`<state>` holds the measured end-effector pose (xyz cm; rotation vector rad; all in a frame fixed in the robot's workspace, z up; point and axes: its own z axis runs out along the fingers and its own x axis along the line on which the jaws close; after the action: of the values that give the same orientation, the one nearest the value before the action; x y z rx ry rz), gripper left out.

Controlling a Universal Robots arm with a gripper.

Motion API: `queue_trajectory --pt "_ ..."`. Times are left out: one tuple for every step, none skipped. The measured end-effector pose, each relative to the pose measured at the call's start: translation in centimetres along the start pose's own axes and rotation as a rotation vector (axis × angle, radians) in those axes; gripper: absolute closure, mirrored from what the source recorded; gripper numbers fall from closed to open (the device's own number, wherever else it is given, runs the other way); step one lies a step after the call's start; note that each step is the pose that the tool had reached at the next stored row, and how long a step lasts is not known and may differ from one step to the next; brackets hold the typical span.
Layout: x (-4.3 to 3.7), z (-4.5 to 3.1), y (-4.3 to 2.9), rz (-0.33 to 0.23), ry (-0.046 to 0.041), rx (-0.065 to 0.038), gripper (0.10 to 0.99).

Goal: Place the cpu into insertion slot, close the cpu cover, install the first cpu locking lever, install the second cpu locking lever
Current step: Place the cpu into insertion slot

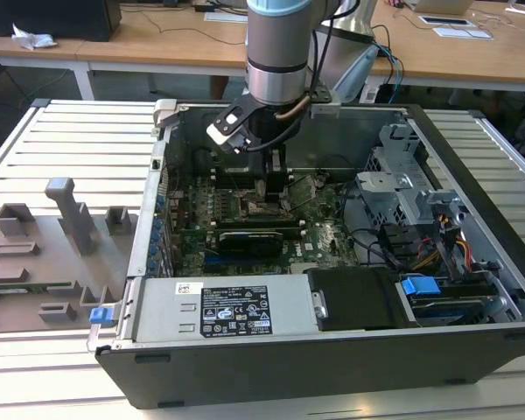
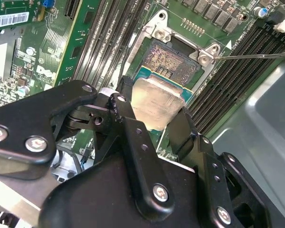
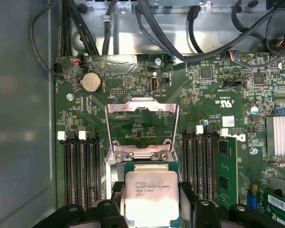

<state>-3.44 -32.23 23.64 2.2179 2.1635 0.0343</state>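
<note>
The cpu sits gripped within the end effector.

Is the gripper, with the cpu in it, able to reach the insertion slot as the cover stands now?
Probably yes. The cpu cover is swung open, away from the insertion slot, and the gripper holds the cpu just over it.

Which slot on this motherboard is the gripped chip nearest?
The insertion slot: the one square socket, pin grid exposed, between the long narrow memory slots. The gripper holds the cpu over its edge.
</note>
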Motion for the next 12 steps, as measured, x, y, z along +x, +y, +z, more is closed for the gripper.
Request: queue_trajectory --pt "0.0 0.06 0.0 0.0 0.0 0.0 0.545" --pt "0.01 0.11 -0.01 0.0 0.0 0.0 0.545" --pt "0.02 0.23 -0.01 0.0 -0.0001 0.0 0.545" --pt "0.05 0.46 -0.02 0.0 0.0 0.0 0.545" --pt "0.06 0.75 -0.06 0.0 0.0 0.0 0.545" --pt "0.06 0.9 -0.1 0.0 0.0 0.0 0.545" --pt "0.06 1.01 -0.15 0.0 0.0 0.0 0.545" --pt "0.06 1.15 -0.27 -0.001 -0.0001 0.0 0.545" --pt "0.05 1.29 -0.53 -0.002 0.0 0.0 0.545" --pt "0.05 1.37 -0.75 -0.002 0.0 0.0 0.545" --pt "0.05 1.45 -0.88 -0.002 0.0 0.0 0.545" --pt "0.06 1.68 -0.94 -0.002 0.0001 0.0 0.545"
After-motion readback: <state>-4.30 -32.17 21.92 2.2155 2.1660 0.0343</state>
